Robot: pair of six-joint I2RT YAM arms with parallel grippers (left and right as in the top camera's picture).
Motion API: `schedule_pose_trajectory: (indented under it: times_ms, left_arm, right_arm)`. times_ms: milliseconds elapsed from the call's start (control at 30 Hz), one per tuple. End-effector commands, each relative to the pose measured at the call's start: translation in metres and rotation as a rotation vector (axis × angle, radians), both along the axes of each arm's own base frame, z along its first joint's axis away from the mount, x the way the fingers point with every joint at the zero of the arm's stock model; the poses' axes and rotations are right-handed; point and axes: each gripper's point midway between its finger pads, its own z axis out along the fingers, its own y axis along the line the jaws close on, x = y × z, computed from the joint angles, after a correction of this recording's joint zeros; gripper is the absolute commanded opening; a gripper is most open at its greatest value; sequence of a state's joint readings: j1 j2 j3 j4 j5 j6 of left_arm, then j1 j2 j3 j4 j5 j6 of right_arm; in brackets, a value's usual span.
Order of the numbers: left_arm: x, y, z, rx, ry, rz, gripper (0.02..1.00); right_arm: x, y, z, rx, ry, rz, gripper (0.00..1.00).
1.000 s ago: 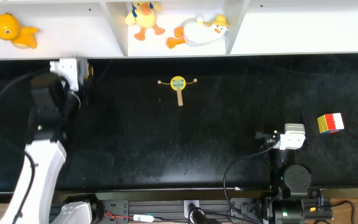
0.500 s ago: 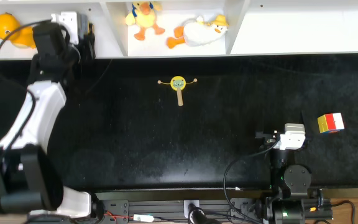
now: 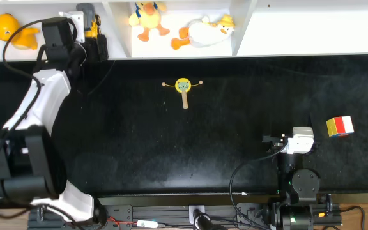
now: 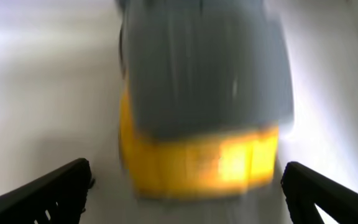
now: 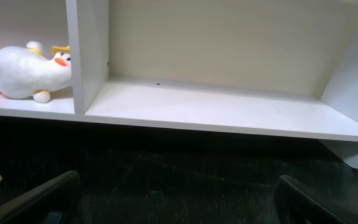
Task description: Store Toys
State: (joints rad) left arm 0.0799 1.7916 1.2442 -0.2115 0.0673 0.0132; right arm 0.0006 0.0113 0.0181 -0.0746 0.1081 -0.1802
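A grey and yellow toy [image 4: 204,118] lies in the left compartment of the white shelf [image 3: 117,38], next to its divider; it appears as toy [image 3: 89,14] in the top view. My left gripper [image 3: 94,38] is at that compartment's mouth, open. In the left wrist view the toy sits just ahead of the left gripper [image 4: 188,210], narrower than the gap between the fingers [image 4: 55,190]. A green rattle drum [image 3: 183,86] and a coloured cube [image 3: 339,126] lie on the black table. My right gripper [image 3: 297,140] stands open near the front, with nothing between its fingers [image 5: 39,199].
An orange duck [image 3: 15,30] shares the left compartment. A yellow duck [image 3: 149,16] and a white duck plush [image 3: 203,32] fill the middle one; the white duck plush [image 5: 23,71] also faces my right wrist camera. The right compartment floor [image 5: 229,109] is bare.
My left arm has carried the grey and yellow toy from the table's back left edge up into the shelf's left compartment. The right arm has not moved.
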Motion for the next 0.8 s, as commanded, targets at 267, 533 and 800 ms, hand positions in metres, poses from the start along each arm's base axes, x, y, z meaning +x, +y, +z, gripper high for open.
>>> schedule_pose_trajectory:
  times_ms: [267,533,800]
  left_arm:
    - [-0.169,0.016,0.023,0.114,-0.109,0.144,0.998]
    - [-0.231,0.002,0.018,0.104,-0.412,0.123,0.998]
    - [-0.245,-0.006,0.023,0.088,-0.605,0.097,0.998]
  right_arm:
    - [0.000,0.000,-0.004,0.000,0.001,0.002,0.996]
    - [0.000,0.000,-0.004,0.000,0.001,0.002,0.993]
    - [0.000,0.000,-0.004,0.000,0.001,0.002,0.996]
